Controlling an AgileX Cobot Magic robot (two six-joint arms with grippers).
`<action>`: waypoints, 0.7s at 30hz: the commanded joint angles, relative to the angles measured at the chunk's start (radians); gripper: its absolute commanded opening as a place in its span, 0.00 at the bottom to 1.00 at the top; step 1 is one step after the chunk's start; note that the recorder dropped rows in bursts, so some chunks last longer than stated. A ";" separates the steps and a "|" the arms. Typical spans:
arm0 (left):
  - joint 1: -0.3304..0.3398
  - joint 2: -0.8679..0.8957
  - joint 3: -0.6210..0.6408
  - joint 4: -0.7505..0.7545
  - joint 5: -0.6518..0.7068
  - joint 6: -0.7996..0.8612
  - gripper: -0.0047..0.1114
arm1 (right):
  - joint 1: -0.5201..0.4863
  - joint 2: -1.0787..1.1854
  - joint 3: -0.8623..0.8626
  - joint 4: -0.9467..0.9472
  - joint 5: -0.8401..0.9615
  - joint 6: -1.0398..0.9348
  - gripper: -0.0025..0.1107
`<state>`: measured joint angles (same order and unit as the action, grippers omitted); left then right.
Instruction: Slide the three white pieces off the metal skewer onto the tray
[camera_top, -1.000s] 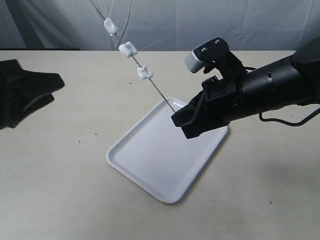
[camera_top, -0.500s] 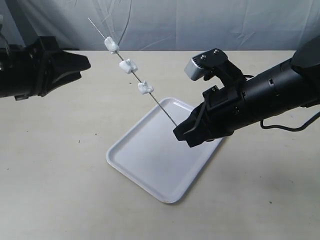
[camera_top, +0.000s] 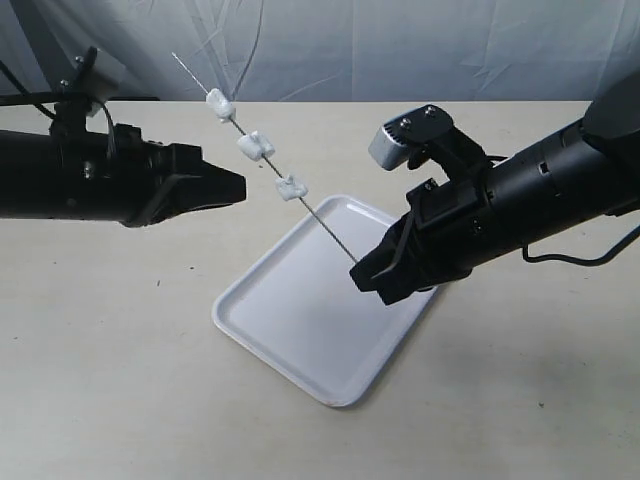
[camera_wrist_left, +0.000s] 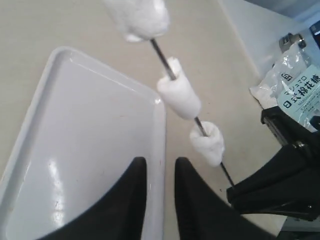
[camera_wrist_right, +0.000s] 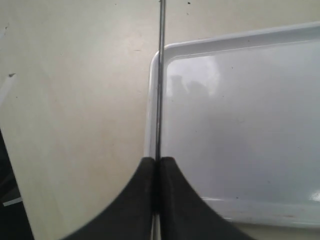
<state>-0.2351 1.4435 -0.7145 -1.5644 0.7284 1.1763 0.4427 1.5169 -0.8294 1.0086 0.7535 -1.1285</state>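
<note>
Tray (camera_top: 300, 325) lying bare on the beige surface (camera_top: 120, 350), right tool (camera_top: 362, 278) clenched on the metal skewer (camera_top: 325, 225) (lower end, over the tray), left tool (camera_top: 242, 187) slightly parted, grasping nothing, three white pieces (camera_top: 256, 147) threaded up the tilted skewer

Right fingers (camera_wrist_right: 142, 200) pinched shut; left fingers (camera_wrist_left: 125, 205) seemingly slightly apart.

Open room between slanted skewer (camera_top: 325, 222) and tray (camera_top: 300, 325)
</note>
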 joint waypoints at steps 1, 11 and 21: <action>-0.006 0.032 -0.020 -0.099 -0.006 -0.044 0.22 | 0.001 -0.009 -0.003 -0.014 0.000 0.009 0.02; -0.006 0.106 -0.041 -0.180 0.056 -0.052 0.31 | 0.001 -0.009 -0.003 -0.023 0.000 0.053 0.02; -0.006 0.106 -0.084 -0.180 -0.043 -0.054 0.34 | 0.001 -0.009 -0.003 -0.178 -0.056 0.275 0.02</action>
<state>-0.2367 1.5509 -0.7778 -1.7288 0.7268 1.1246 0.4427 1.5169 -0.8294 0.8511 0.7213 -0.8976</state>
